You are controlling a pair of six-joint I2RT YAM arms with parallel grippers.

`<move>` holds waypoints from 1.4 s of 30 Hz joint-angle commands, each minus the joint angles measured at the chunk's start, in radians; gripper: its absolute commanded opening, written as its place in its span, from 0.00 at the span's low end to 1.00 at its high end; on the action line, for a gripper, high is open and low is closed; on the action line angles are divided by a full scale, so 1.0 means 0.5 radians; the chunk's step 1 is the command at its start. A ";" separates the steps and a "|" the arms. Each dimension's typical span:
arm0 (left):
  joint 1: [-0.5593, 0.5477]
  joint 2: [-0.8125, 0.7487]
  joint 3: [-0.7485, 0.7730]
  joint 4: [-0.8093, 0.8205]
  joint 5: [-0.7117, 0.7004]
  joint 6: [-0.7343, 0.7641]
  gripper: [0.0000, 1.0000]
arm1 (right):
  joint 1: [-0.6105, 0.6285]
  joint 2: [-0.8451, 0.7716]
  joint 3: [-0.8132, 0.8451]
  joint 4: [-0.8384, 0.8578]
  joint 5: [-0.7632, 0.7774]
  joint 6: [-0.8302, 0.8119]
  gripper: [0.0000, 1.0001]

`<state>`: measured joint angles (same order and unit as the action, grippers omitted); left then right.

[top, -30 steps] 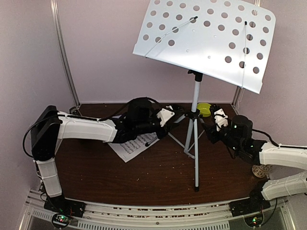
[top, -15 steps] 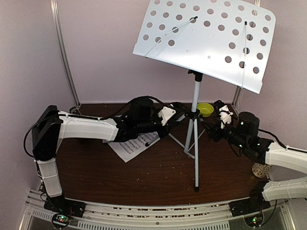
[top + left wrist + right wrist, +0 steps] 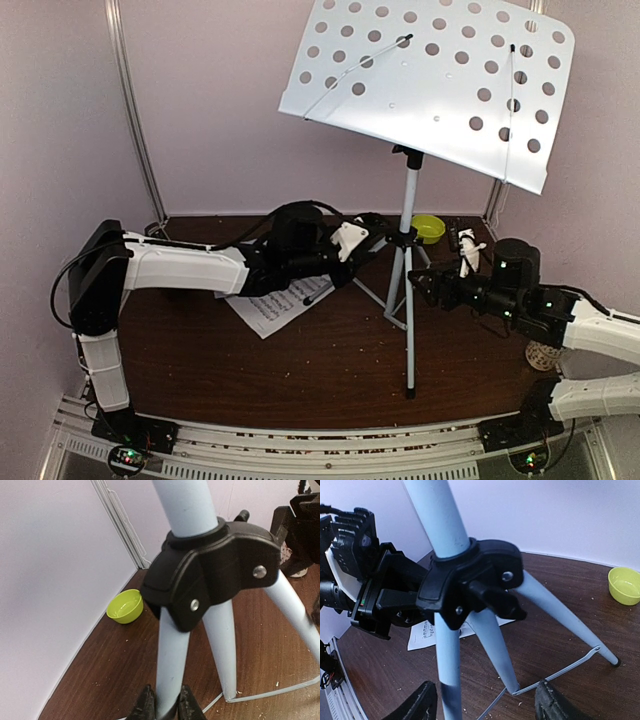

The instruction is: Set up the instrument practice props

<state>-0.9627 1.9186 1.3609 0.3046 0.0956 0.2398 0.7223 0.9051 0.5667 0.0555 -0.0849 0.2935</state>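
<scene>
2 robot arms meet at the base of a music stand on a dark wooden table (image 3: 330,370).

The white perforated music stand (image 3: 430,90) stands upright on its silver and black tripod, toward the back of the table. The left gripper (image 3: 165,707) is closed narrowly on 1 silver tripod leg, below the black hub (image 3: 215,565) where the 3 legs join. The right gripper (image 3: 485,705) is spread wide, and 1 tripod leg passes between its fingers. A white printed music sheet (image 3: 270,310) lies flat on the table, partly under the left arm. A small lime-green bowl (image 3: 428,228) sits by the back wall, behind the tripod.
</scene>
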 commanded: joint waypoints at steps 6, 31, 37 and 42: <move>-0.014 0.043 0.097 0.047 -0.132 -0.053 0.11 | 0.235 0.237 0.215 -0.109 0.365 0.081 0.61; -0.036 -0.183 0.037 0.085 -0.494 -0.016 0.00 | 0.293 0.293 0.375 -0.200 0.711 -0.154 0.00; -0.035 -0.318 -0.151 0.227 -0.710 0.002 0.00 | 0.293 0.396 0.475 -0.126 0.678 -0.294 0.00; -0.038 -0.403 -0.174 0.159 -0.796 0.005 0.00 | 0.295 0.485 0.568 -0.079 0.598 -0.338 0.00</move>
<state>-1.0058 1.8221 1.2686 0.2787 -0.1623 0.2436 0.8780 1.1522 0.7784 -0.0635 0.1547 0.1947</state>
